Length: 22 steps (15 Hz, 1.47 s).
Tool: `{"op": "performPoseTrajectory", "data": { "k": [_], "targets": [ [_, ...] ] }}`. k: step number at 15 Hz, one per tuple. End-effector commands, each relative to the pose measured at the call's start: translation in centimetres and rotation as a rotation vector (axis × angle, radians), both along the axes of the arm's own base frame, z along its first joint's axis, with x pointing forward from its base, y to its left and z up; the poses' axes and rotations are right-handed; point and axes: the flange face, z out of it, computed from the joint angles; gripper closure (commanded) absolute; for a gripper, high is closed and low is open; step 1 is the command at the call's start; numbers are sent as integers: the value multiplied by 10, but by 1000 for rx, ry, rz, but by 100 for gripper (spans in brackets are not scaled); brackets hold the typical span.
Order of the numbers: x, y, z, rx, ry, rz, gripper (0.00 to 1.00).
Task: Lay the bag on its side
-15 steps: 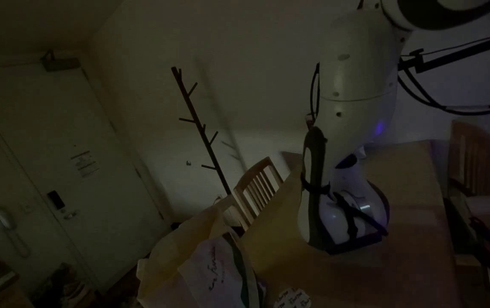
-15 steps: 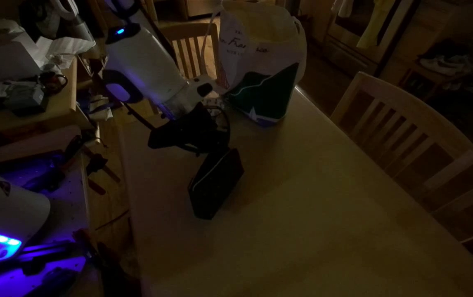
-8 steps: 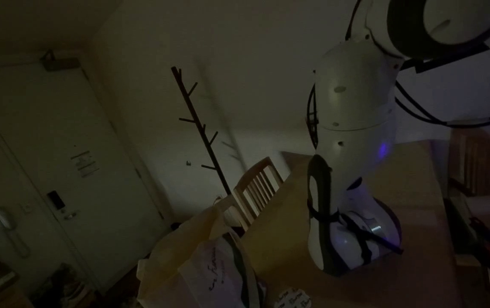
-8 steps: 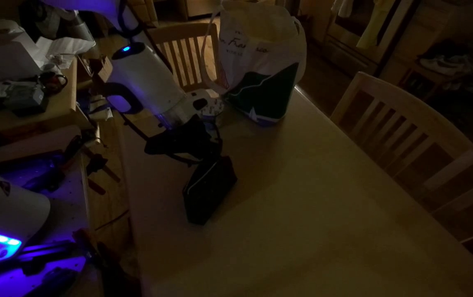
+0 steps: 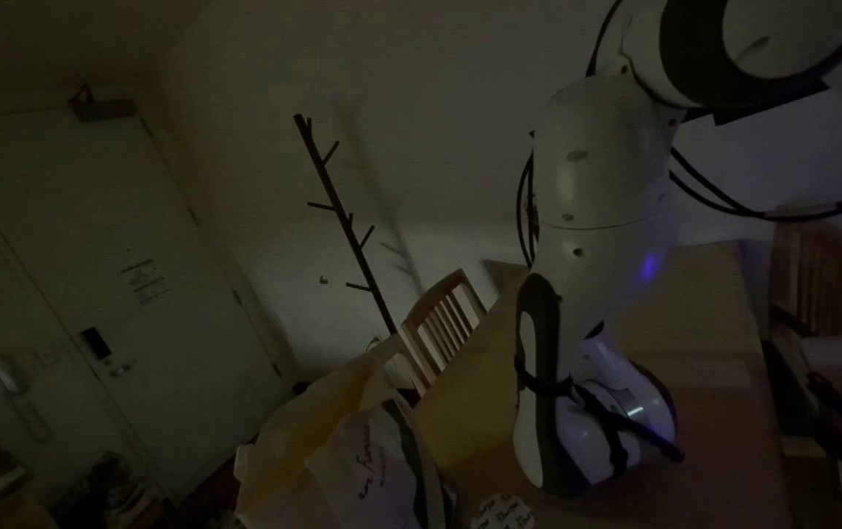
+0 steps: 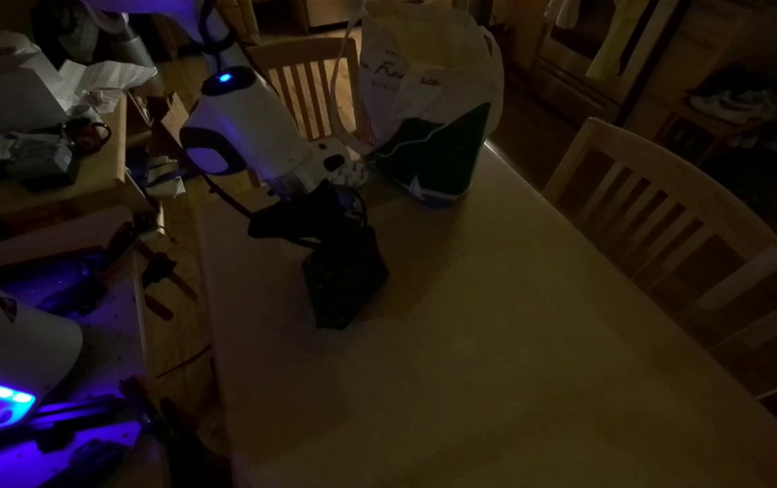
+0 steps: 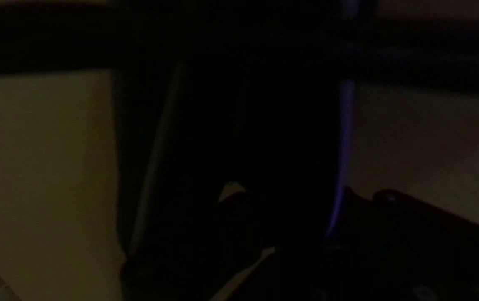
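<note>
The dark navy bag is at the middle left of the wooden table in an exterior view. It is tilted, with a broad face toward that camera. Whether it touches the table cannot be told. My gripper is right above it, dark against it, and appears shut on its upper part. In the wrist view the bag is a near-black shape filling the middle, with thin lighter lines down both sides. The gripper fingers overlap its lower part and are hard to make out. The arm hides the bag in an exterior view.
A large pale shopping bag stands at the table's far end; it also shows in an exterior view. A round patterned item lies beside it. Wooden chairs line the table. A blue-lit robot base is at the left.
The arm lowered at first. The dark bag moved with my gripper, first slightly nearer the camera, then back away. It has tilted, and its pale zipper line no longer shows.
</note>
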Motion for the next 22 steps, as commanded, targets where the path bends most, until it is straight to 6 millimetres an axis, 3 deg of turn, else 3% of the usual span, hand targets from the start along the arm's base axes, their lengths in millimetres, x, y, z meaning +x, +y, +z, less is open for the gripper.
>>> {"op": "performPoseTrajectory", "data": {
  "k": [1, 5, 9, 11, 12, 13, 15, 22],
  "targets": [
    [3, 26, -6, 113, 34, 3, 95],
    [11, 45, -12, 245, 50, -1, 94],
    [20, 50, -14, 363, 46, -27, 94],
    [19, 46, -13, 421, 46, -41, 69],
    [18, 44, -13, 448, 45, -44, 91],
    [17, 41, -16, 467, 43, -54, 64],
    [12, 35, -21, 508, 47, -60, 57],
    [-14, 28, -41, 598, 77, -64, 12]
  ]
}}
